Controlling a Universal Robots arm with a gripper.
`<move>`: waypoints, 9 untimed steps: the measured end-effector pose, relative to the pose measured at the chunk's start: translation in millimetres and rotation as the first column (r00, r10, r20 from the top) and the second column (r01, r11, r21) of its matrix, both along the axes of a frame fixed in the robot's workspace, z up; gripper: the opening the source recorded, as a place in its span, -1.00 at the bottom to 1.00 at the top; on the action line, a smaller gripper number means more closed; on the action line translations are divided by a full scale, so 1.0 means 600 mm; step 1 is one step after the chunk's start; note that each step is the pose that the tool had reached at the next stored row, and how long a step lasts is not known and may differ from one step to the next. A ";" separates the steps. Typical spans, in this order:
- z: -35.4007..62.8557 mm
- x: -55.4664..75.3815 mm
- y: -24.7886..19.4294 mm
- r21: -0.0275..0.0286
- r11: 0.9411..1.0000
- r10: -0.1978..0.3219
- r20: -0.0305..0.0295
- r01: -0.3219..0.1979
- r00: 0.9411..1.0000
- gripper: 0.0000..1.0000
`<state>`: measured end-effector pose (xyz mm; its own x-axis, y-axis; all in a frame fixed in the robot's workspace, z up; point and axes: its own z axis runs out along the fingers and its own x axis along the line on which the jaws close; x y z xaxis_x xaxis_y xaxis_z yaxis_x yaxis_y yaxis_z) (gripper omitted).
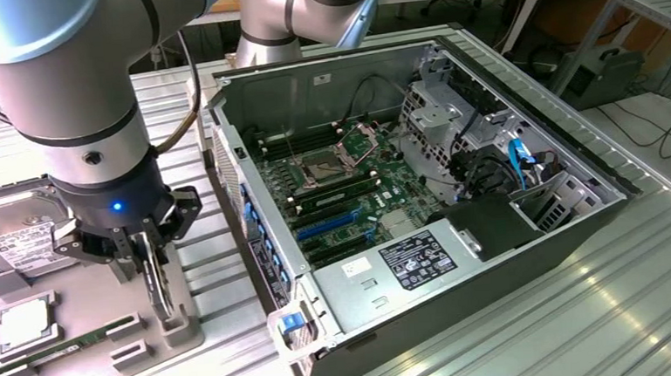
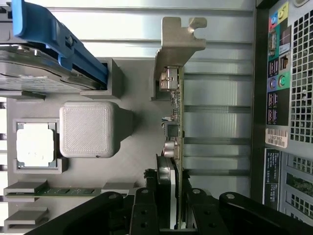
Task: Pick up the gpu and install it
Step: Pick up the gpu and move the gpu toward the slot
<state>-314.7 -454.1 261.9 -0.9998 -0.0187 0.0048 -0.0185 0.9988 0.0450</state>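
The open computer case (image 1: 306,85) lies on the slatted counter (image 1: 622,293). Beside it, toward the exterior view's left, sits the grey parts tray (image 1: 87,317). The gpu (image 2: 178,122) stands on edge in a slot of that tray, silver bracket at one end. The fingers (image 2: 146,213) are clamped on its two faces near the fan. For a clean pick, I judge the grip should stay square and the card upright, so neither edge binds in the slot.

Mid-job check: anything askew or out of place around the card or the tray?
Nothing stands out. The gpu stands straight in its slot on the gray tray, with the hand down over it.
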 end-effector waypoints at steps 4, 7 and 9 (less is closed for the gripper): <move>0.003 0.000 0.0000 0.000 1.000 0.004 0.000 -0.004 1.000 -0.44; 0.005 0.000 0.0000 0.000 1.000 0.008 0.000 -0.008 1.000 -0.44; 0.009 0.000 0.0000 0.000 1.000 0.010 0.000 -0.010 1.000 -0.44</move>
<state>-314.8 -454.1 267.3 -0.9996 -0.0282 0.0049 -0.0280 0.9986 0.0451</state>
